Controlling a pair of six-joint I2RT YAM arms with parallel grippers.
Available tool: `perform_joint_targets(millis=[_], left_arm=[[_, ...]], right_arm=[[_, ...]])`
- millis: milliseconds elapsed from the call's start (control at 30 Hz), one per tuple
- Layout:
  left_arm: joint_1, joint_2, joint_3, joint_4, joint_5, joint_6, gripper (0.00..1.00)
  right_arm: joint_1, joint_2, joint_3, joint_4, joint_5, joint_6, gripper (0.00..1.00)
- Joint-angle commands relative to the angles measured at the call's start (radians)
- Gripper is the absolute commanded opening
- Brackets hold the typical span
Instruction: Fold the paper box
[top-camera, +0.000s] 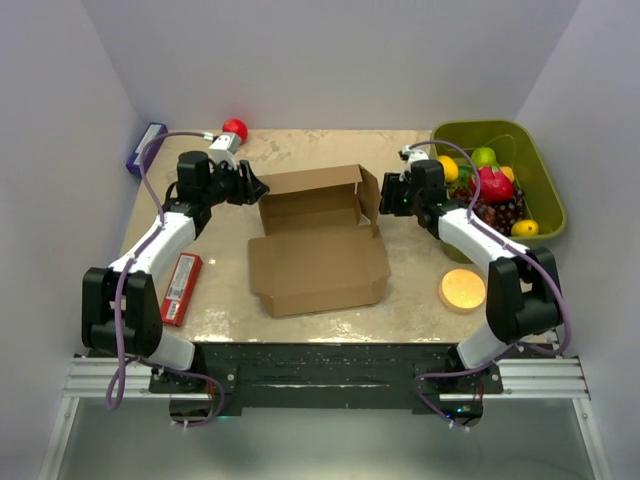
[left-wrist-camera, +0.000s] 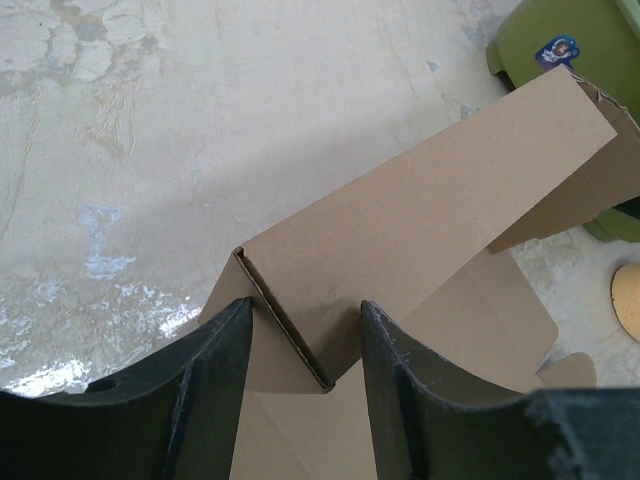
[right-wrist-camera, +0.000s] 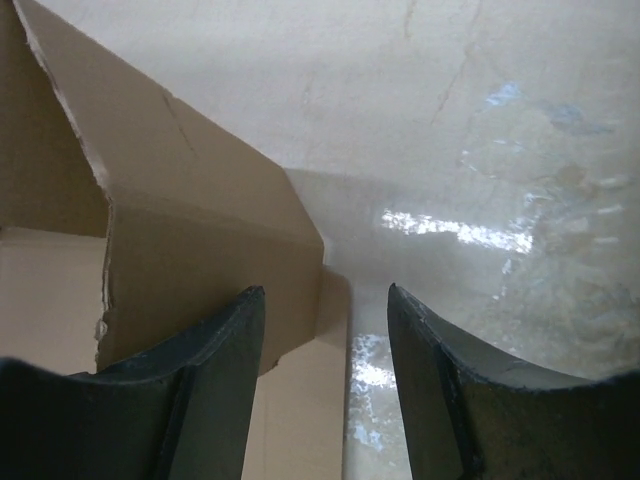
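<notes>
**Half-formed on the table:** We see the paper box (top-camera: 318, 265) in the middle of the table (top-camera: 420, 265). Its tray end sits toward the rear with the walls raised. Its lid lies flat and points at the near edge. The whole piece runs longest from rear to near edge. The tray's own long side lies across the table, with its right end turned slightly farther back.

The left gripper (top-camera: 252, 187) stands at the tray's left end. In its wrist view the end of an upright wall sits between the two fingers (left-wrist-camera: 215, 370). They do not pinch it but merely straddle it.

The right gripper (top-camera: 387, 195) is at the tray's right wall. Its wrist view shows the jaws apart, with a side flap's edge in the gap. One finger is in front of the cardboard and the other is over bare table, so it grips nothing.

A green bin (top-camera: 520, 135) holding fruit (top-camera: 495, 185) stands at the right rear. A red packet (top-camera: 183, 287) lies left of the box, and a round yellow disc (top-camera: 463, 289) lies to its right.
</notes>
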Motion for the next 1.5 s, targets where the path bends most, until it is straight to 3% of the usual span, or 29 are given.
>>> perform_joint_targets(millis=[0,667,1467], left_arm=[[0.002,0.015,0.007,-0.078,-0.017,0.052,0.51],[0.008,0.008,0.014,-0.083,0.000,0.044,0.51],[0.010,0.010,0.016,-0.086,0.008,0.047,0.52]], right_arm=[[0.004,0.018,0.021,0.131,-0.119,-0.065,0.56],[0.007,0.081,-0.031,0.307,-0.334,-0.208,0.62],[0.039,0.153,0.018,0.384,-0.338,-0.294,0.64]])
